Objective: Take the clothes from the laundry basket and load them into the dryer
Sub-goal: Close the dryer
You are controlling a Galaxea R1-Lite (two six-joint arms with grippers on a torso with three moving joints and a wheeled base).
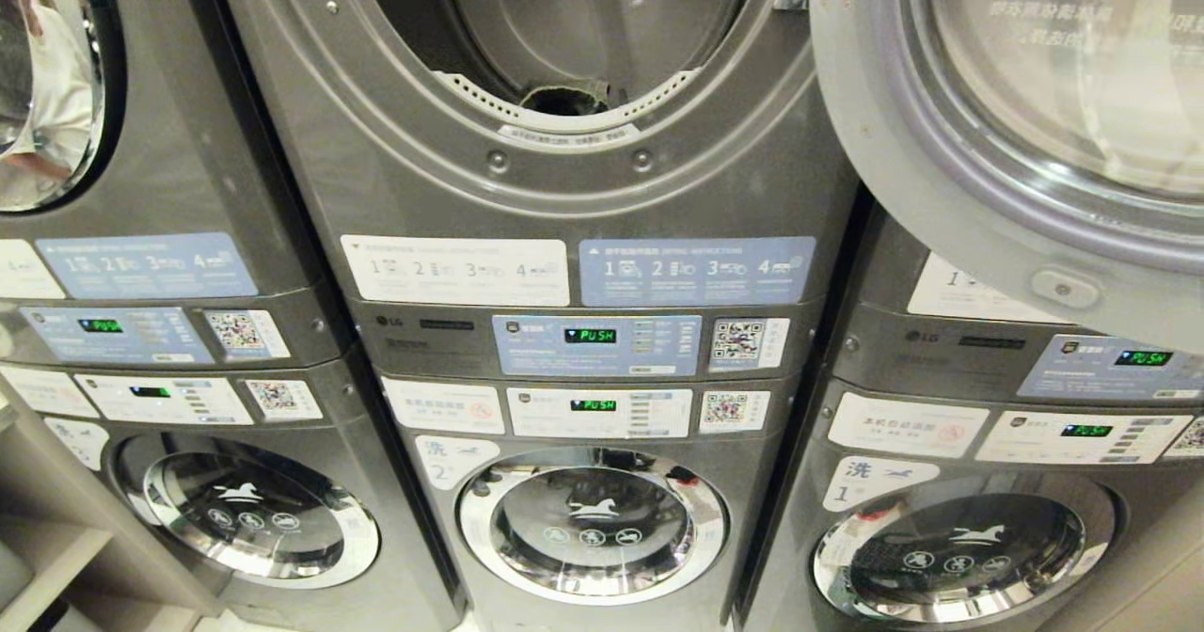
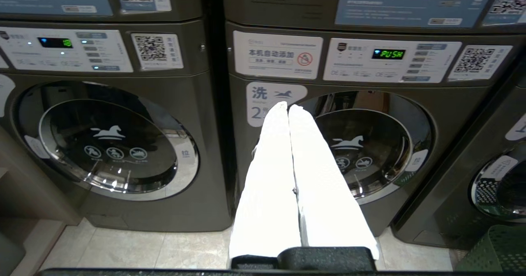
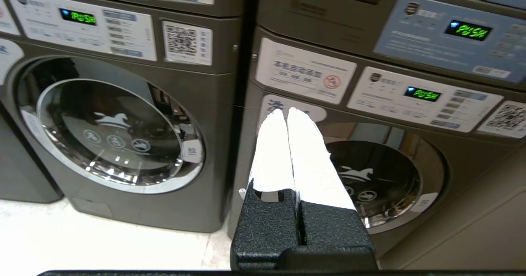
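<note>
From our head we looked close at the open dryer [image 1: 574, 39] above and the middle washer door [image 1: 593, 524] below. Our left wrist camera sat low, facing that same washer door [image 2: 370, 144] past the left pincer [image 2: 287, 105]. Our right wrist camera looked past the right pincer [image 3: 285, 111] at it too [image 3: 111, 124], off to one side.

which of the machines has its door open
The upper middle dryer: its drum gapes open, with its door swung out to the right. The lower washers' doors are shut.
</note>
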